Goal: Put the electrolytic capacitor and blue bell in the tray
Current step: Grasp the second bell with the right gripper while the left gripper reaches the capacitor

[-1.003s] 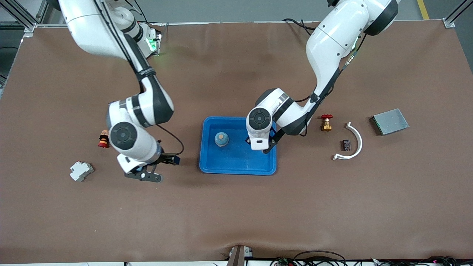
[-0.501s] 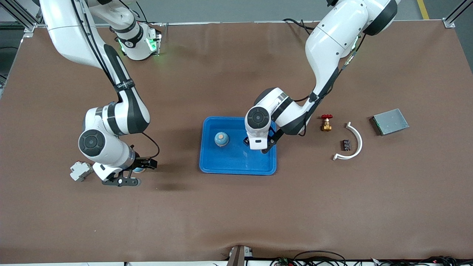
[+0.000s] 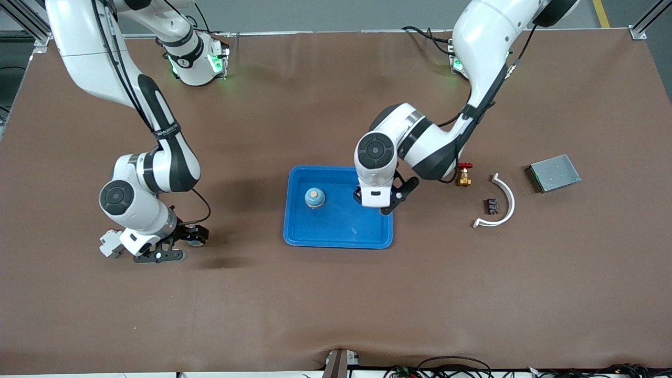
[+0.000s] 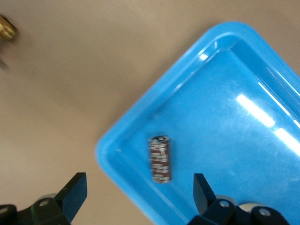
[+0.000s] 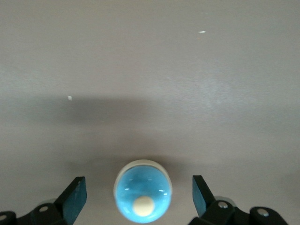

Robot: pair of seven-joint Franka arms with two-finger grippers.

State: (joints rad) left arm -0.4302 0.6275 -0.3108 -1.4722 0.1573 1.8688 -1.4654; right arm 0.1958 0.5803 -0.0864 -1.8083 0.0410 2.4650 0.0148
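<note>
The bright-blue tray (image 3: 336, 233) lies mid-table. A brown electrolytic capacitor (image 4: 160, 158) lies on its side in the tray near a corner; in the front view the left hand hides it. My left gripper (image 3: 379, 202) is open and empty above that corner, as the left wrist view (image 4: 139, 187) shows. A blue bell (image 5: 143, 198) with a cream button sits on the bare table toward the right arm's end (image 3: 197, 241). My right gripper (image 3: 176, 244) is open, with a finger on either side of the bell (image 5: 138, 187), not touching it.
A blue dome with a tan top (image 3: 314, 197) sits in the tray. A white breaker (image 3: 107, 242) lies beside the right gripper. A brass valve (image 3: 463, 175), a white curved strip (image 3: 499, 202), a small black part (image 3: 491, 206) and a grey plate (image 3: 554, 172) lie toward the left arm's end.
My right arm has swung toward its own end of the table, from beside the tray to over the bell. My left gripper has shifted a little toward the tray's edge.
</note>
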